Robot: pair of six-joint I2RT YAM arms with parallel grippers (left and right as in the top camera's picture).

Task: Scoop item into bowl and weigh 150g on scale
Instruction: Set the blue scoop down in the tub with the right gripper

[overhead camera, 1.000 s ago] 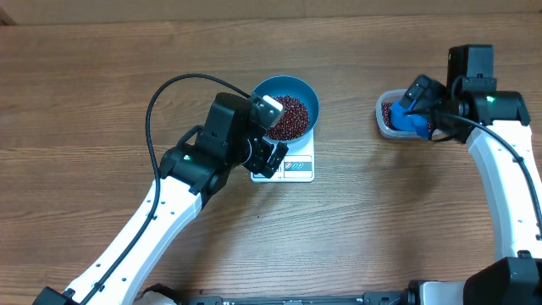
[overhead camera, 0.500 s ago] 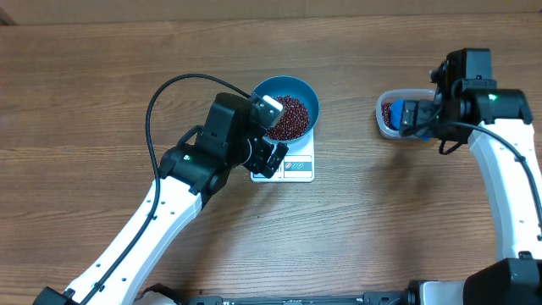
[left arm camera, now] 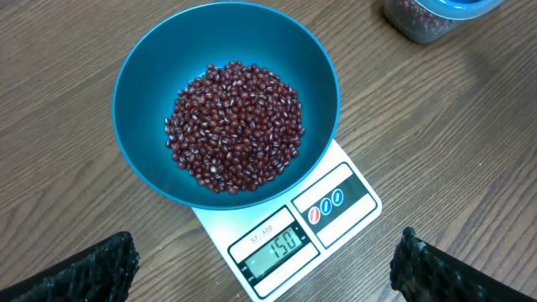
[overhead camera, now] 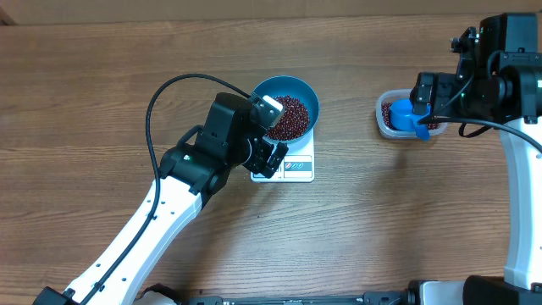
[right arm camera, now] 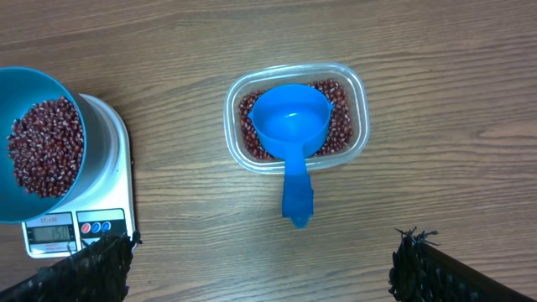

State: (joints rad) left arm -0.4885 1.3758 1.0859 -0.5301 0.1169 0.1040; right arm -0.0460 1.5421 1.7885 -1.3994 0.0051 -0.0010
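The blue bowl (left arm camera: 143, 75) stands on the white scale (left arm camera: 344, 197) and holds a heap of red-brown beans (left arm camera: 235, 126). The scale's display (left arm camera: 281, 245) reads 150. My left gripper (left arm camera: 267, 252) hovers open over the scale's front edge and holds nothing. Overhead, the bowl (overhead camera: 306, 95) and scale (overhead camera: 298, 168) sit mid-table beside the left gripper (overhead camera: 273, 134). My right gripper (right arm camera: 267, 243) is open and empty, drawn up from the blue scoop (right arm camera: 292, 126). The scoop lies in the clear tub (right arm camera: 359, 113) of beans with its handle over the rim.
The clear tub (overhead camera: 383, 114) with the scoop (overhead camera: 405, 115) sits at the right of the wooden table, just left of my right gripper (overhead camera: 426, 103). In the right wrist view the bowl (right arm camera: 17, 84) and scale (right arm camera: 109, 159) are at the left edge.
My right gripper has risen away from the tub, leaving the scoop lying in it. The left arm, bowl and scale have not moved.
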